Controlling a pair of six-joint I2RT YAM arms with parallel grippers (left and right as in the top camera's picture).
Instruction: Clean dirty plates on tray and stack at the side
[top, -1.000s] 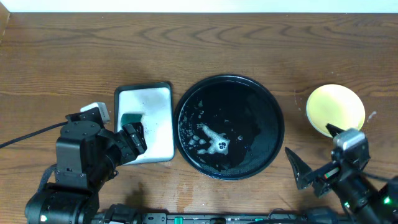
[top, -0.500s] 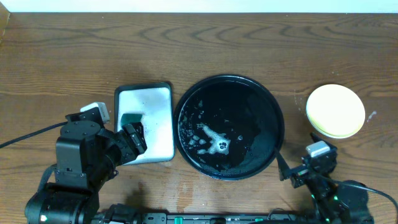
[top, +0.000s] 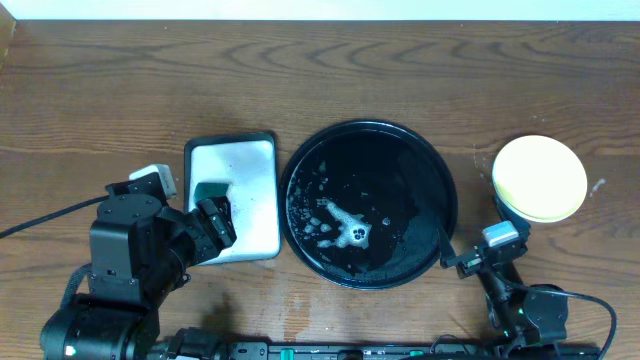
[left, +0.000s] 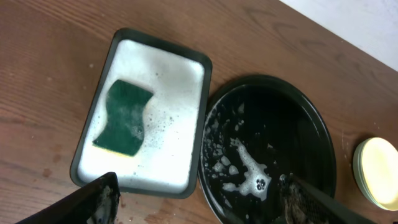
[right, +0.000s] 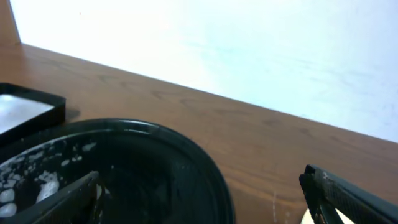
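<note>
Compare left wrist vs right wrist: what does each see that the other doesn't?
Left wrist only: the green rectangular sponge lying in foam, and the open left tool.
Right wrist only: the open right tool, nothing else new.
Both: the large round glossy black tray flecked with suds, the white rectangular tray with black rim (just a corner in the right wrist), the pale yellow round glossy plate at the right edge (just a sliver in the right wrist), the dark brown wood-grain tabletop, and the white backdrop beyond it.

Left end effector (left: 200, 183) and right end effector (right: 200, 177) both spread wide.
</note>
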